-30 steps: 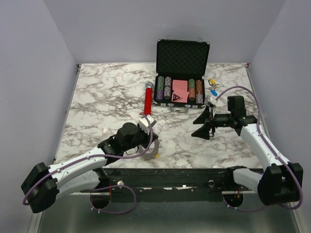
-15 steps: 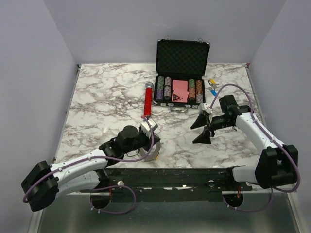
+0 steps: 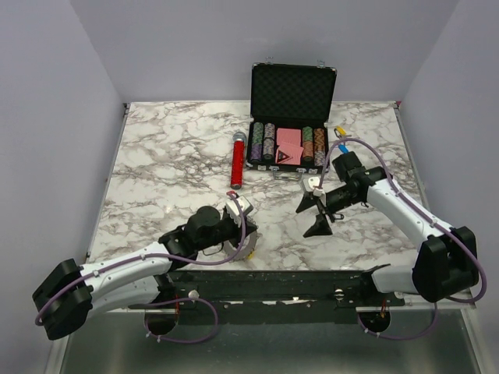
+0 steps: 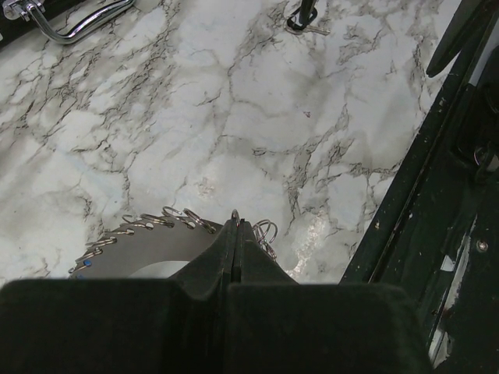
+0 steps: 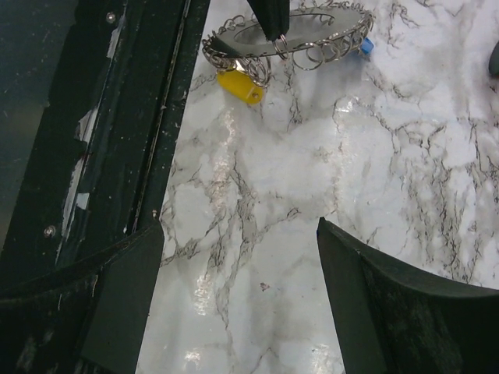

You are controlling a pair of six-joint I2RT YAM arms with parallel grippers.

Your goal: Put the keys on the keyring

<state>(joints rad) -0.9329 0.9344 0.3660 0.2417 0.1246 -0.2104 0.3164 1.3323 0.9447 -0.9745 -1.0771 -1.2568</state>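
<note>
Right arm has swung in from the 3 o'clock side toward table centre over the last second. The right gripper (image 3: 310, 216) now hangs low over bare marble at about 2 o'clock from the keyring (image 4: 144, 248). Its fingers (image 5: 117, 304) are spread wide with nothing between them (only veined stone shows in its own camera).

Left arm has drawn back slightly toward the near edge. The left gripper (image 4: 235, 230) has its fingers pressed together with no gap. In the right wrist view one dark finger sits on the ring's rim, so we judge it clamped on the keyring.

The keyring is held up off the table at 6 o'clock, close to the near edge. Small split rings fan round it, with a yellow tag (image 5: 240, 86) toward the edge and a blue tag (image 5: 366, 45) on the far side.

One key with a dark tag (image 4: 306, 21) lies loose on the marble, at 12 to 1 o'clock in the left wrist view. We cannot pick it out from above, and it is absent from the right wrist view.

The black case (image 3: 292, 93) stands open at 12 to 1 o'clock. The red cylinder (image 3: 237, 164) lies at 12 o'clock from the ring. Neither is touched.

Reading: the right arm's swing closes the gap between the free hand and the held ring. No key is in hand yet, so the threading has not begun. We judge the next need is for the open fingers to find and pinch the loose key, which lies flat and thin and is likely to slide.
</note>
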